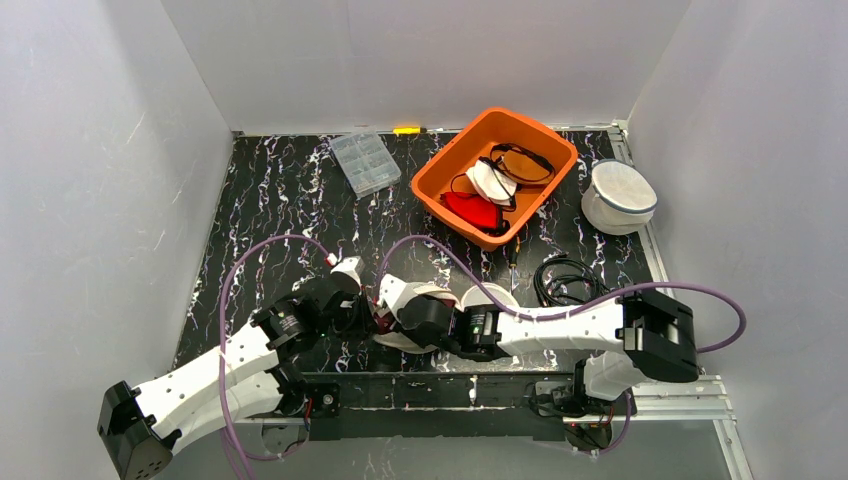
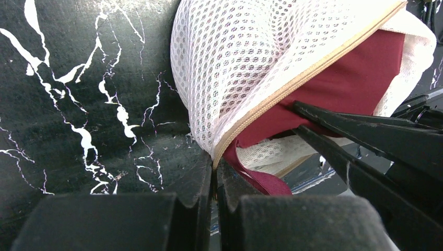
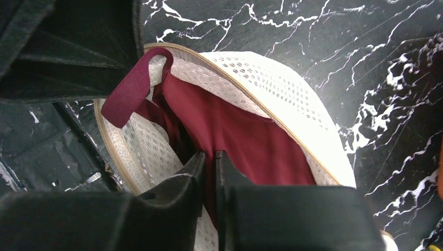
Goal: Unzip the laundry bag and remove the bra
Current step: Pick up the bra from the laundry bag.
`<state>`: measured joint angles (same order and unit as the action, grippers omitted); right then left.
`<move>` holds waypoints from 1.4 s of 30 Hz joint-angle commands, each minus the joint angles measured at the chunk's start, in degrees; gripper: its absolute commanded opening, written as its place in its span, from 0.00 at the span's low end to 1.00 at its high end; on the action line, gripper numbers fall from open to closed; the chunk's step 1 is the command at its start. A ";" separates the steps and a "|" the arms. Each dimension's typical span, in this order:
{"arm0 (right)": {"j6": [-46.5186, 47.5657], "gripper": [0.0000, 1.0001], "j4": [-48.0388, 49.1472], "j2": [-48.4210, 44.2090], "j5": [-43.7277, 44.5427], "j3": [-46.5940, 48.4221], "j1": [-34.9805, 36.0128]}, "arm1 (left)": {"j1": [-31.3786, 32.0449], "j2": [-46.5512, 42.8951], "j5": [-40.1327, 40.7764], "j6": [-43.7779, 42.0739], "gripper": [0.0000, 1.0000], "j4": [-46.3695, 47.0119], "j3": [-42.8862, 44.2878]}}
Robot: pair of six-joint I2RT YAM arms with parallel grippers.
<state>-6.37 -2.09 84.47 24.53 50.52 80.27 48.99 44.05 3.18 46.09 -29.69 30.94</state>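
The white mesh laundry bag lies at the near edge of the table between both arms, its tan zipper open. In the left wrist view, my left gripper is shut on the bag's zipper edge at the corner of the opening. A dark red bra shows inside, with one strap hanging out. From the right wrist, the bag gapes and my right gripper reaches into it, its jaws pinched on the bra's red fabric. In the top view the two grippers meet at the bag's left end, left gripper and right gripper.
An orange bin with other bras stands at the back centre. A clear plastic box lies to its left and a round white zipped bag at the right. A coiled black cable lies beside the right arm.
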 commanded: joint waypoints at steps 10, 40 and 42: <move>-2.84 0.01 -2.37 -13.87 -2.97 1.88 -0.87 | 0.10 -1.26 5.61 -0.50 0.00 -5.08 4.30; -11.62 0.01 2.78 -27.09 -11.60 -1.49 -7.64 | 0.06 5.88 12.13 -0.06 0.00 -1.87 11.07; -10.70 0.01 3.04 -28.00 -7.45 -4.75 -7.86 | 0.06 5.14 11.95 0.08 0.00 -2.08 9.24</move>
<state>-19.42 -2.66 58.13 11.00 49.87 72.97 48.99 49.91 13.04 46.28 -31.20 42.46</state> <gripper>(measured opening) 0.039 0.014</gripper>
